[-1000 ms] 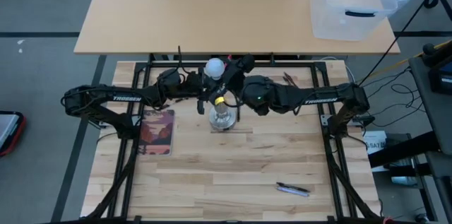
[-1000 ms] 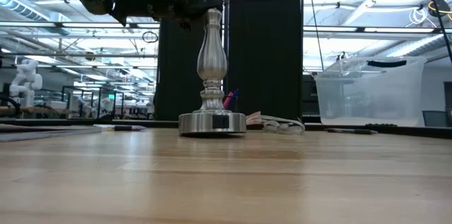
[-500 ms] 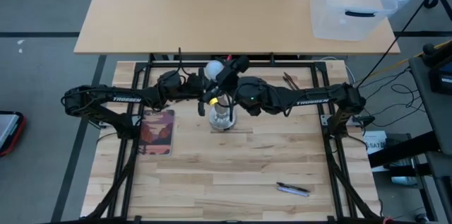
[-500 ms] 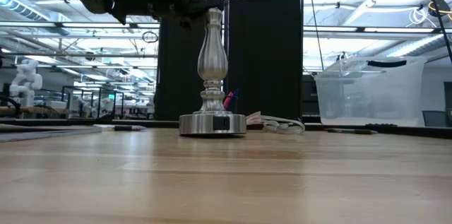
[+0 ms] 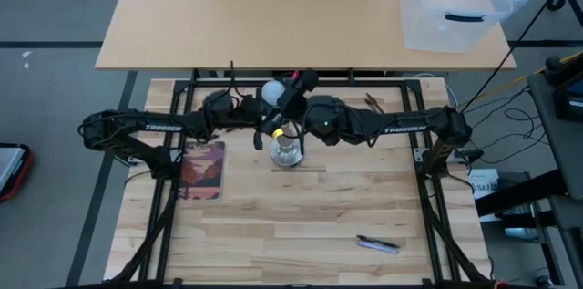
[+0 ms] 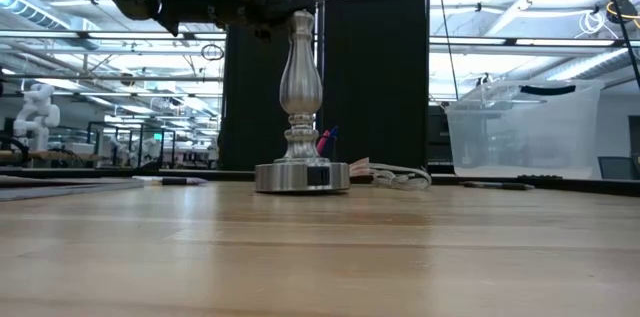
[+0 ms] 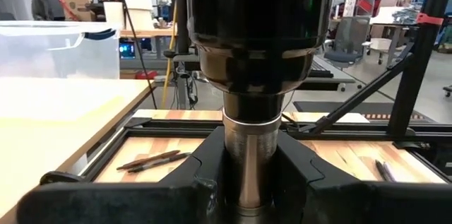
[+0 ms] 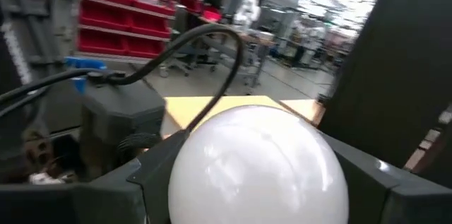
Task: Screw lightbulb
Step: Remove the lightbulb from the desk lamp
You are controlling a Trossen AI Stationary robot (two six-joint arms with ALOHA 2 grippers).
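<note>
Frosted white round lightbulb (image 5: pixel 274 91), centre frame: right gripper (image 8: pixel 254 181) fingers clamping its globe, left gripper (image 7: pixel 244 181) fingers gripping the silvery socket stand (image 6: pixel 301 87); seating apparently underway, tightening remaining.

From my seat the socket stand (image 5: pixel 287 151) sits mid-worktop (image 5: pixel 301 225), lightbulb (image 5: pixel 273 91) above its top, left claw (image 5: pixel 264 123) on the post, notebook (image 5: pixel 202 170) left, pen (image 5: pixel 377 244) front-right.

Bright even overhead light; soft shadows; lightbulb (image 8: pixel 258 164) blurred close-up; low view backlit.
</note>
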